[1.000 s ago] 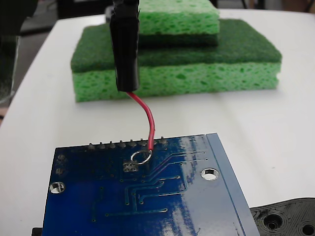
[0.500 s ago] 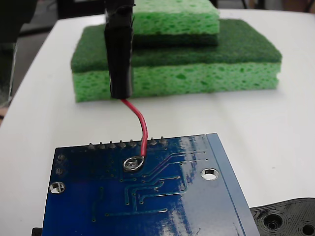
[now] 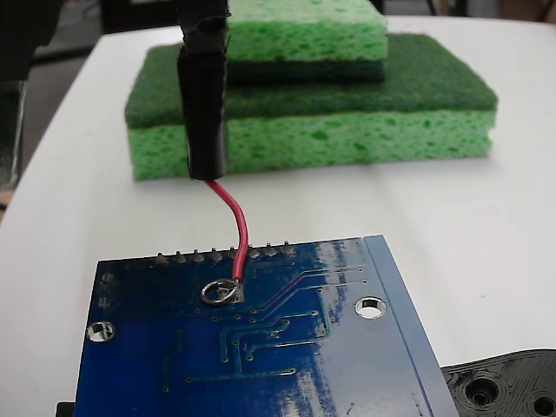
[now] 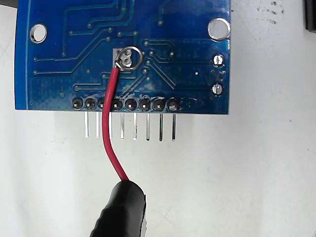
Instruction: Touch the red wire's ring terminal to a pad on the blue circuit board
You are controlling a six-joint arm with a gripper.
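— Since a second ago, what shifted in the fixed view?

— Ring terminal (image 3: 221, 292) slid toward nine o'clock across the blue circuit board (image 3: 287, 365); the black sleeve (image 3: 202, 113) went with it.

— Where is it in the wrist view?

— Ring terminal (image 4: 129, 58) overlaps the pad (image 4: 123, 59), toward its three o'clock side. The red wire (image 4: 109, 123) runs to six o'clock over the header pins (image 4: 129, 125).

— Fingers?

— Cannot tell; none visible. Green sponges (image 3: 347, 95) lie at twelve o'clock.
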